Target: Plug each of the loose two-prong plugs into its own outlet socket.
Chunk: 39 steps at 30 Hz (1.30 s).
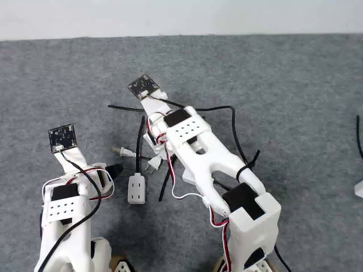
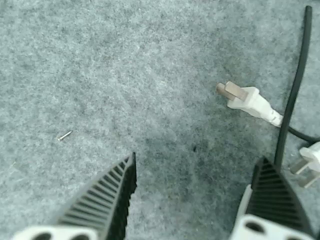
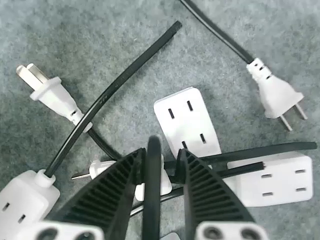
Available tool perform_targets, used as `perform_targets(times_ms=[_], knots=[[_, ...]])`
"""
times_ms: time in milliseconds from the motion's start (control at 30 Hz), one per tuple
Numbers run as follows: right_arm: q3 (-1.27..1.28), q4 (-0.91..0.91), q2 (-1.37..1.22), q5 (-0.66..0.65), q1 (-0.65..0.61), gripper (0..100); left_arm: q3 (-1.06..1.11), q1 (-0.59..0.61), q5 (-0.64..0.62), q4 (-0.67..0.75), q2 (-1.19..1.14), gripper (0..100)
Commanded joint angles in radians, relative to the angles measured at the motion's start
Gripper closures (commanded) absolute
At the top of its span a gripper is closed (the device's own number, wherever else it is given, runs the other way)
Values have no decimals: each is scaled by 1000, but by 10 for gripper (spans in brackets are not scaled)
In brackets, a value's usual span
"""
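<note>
A white two-prong plug (image 2: pixel 245 97) lies on the grey carpet just beyond my left gripper (image 2: pixel 195 170), which is open and holds nothing. A second white plug (image 2: pixel 311 161) lies past one fingertip, beside a black cable (image 2: pixel 295 85). My right gripper (image 3: pixel 159 157) is closing on a black cable (image 3: pixel 152 195) that runs up between its fingers. Below it lie a white outlet block (image 3: pixel 187 122), another outlet block (image 3: pixel 277 177), a white plug (image 3: pixel 50 92), a plug on a black cord (image 3: pixel 275 92), and a small plug (image 3: pixel 100 170) partly under the fingers. From above, one outlet block (image 1: pixel 136 188) sits between the arms.
Black cords (image 1: pixel 227 110) loop around the right arm (image 1: pixel 198 147) in the middle of the carpet. A third outlet block (image 3: pixel 20 200) sits at the right wrist view's corner. A small metal pin (image 2: pixel 64 135) lies on the carpet. A white object (image 1: pixel 358 190) is at the right edge.
</note>
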<state>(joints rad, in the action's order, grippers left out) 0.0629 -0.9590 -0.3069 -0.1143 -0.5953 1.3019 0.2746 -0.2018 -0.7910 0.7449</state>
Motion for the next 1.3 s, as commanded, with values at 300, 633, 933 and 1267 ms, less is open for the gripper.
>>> perform_targets(times_ms=[300,633,933,1267], knots=[[61,82,4,-6,-15,972,-7,11,-6,28,-5,659],[61,-8,120,288,-16,991,-7,11,-6,25,-5,659],[233,-25,349,578,-5,991,-7,-31,48,-18,2,659],[422,48,570,594,61,991,74,-247,60,-249,334,656]])
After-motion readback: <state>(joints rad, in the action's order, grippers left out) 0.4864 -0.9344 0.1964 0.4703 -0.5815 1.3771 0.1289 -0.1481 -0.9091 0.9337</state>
